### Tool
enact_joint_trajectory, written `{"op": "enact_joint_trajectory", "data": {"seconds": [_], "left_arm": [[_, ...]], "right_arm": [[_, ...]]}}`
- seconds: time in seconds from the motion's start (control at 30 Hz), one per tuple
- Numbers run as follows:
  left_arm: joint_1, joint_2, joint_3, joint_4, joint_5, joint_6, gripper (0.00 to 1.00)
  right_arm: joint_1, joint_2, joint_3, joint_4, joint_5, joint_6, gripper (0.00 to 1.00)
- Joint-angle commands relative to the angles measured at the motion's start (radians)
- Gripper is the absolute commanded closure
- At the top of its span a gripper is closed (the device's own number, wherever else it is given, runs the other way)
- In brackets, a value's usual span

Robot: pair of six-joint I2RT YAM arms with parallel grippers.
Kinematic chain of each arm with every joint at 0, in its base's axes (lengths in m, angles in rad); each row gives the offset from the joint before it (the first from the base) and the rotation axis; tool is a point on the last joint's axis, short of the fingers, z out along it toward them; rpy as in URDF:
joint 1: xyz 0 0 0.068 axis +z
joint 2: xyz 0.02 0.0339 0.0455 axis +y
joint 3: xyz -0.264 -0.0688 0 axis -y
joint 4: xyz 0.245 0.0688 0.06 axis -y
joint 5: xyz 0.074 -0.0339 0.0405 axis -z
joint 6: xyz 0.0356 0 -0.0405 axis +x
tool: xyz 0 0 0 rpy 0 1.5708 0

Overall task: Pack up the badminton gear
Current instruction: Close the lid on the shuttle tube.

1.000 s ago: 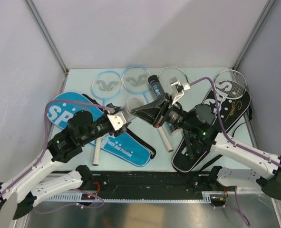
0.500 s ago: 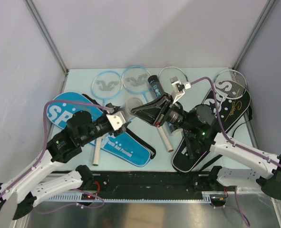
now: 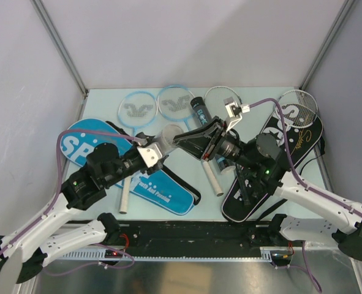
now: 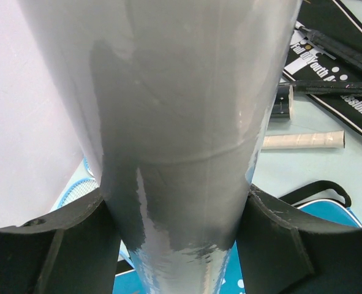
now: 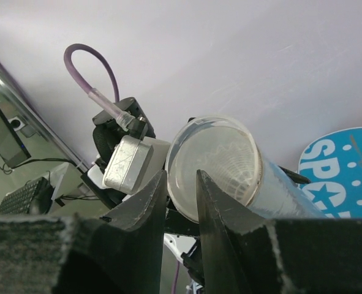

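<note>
Your left tool [image 4: 179, 229] is closed round the white tube [image 4: 168, 92]; in the left wrist view its two black fingers [image 4: 58, 251] press against either side of the tube's lower end. The tube is held off the desk [image 3: 104, 101], tilted up and to the right, with its mouth facing your right tool [image 5: 181, 180]. Your right tool stands a little open, with a narrow gap between its fingers and nothing in that gap; its tips sit just in front of the near edge of the tube's mouth, and you cannot tell whether they touch the rim. Through the mouth, the right wrist view shows the ribbed skirt of a shuttlecock [image 5: 223, 160] inside the tube.

On the desk, the two blue rackets [image 3: 135, 110] lie side by side with their heads at the far edge; the black tube [image 3: 199, 110] lies just to their right. The silver rackets [image 3: 222, 95] are further right; one head is beside the black tube, and the other rests over the far end of the black cover [image 3: 303, 144]. The black cover runs under your right arm toward the near edge; the blue cover [image 3: 82, 146] lies under your left arm, slanting from far left to near centre. A white handle [image 3: 212, 180] lies between the two covers.
</note>
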Motion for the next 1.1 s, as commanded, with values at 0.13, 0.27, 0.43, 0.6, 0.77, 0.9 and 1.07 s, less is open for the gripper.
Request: {"op": "enact_joint_trajectory", "data": {"seconds": [0.13, 0.27, 0.43, 0.6, 0.77, 0.9, 1.07], "left_arm": [[-0.002, -0.016, 0.006, 0.125, 0.01, 0.026, 0.52], [-0.002, -0.012, 0.002, 0.125, 0.015, 0.027, 0.52], [-0.003, -0.006, 0.001, 0.125, 0.019, 0.026, 0.52], [-0.002, -0.004, 0.001, 0.125, 0.013, 0.029, 0.52], [-0.002, 0.0, -0.001, 0.125, 0.012, 0.026, 0.52], [-0.002, 0.001, -0.002, 0.124, 0.004, 0.03, 0.52], [-0.002, 0.004, -0.003, 0.124, 0.001, 0.031, 0.52]], "right_arm": [[-0.024, 0.02, 0.093, -0.081, -0.01, -0.043, 0.71], [-0.025, 0.046, 0.113, -0.067, -0.026, -0.025, 0.72], [-0.025, 0.044, 0.13, -0.064, -0.01, -0.028, 0.73], [-0.021, 0.037, 0.142, -0.069, -0.002, -0.038, 0.73], [-0.01, 0.041, 0.152, -0.061, 0.004, -0.041, 0.72], [0.002, 0.041, 0.159, -0.062, 0.011, -0.051, 0.73], [0.012, 0.039, 0.177, -0.09, 0.037, -0.077, 0.72]]}}
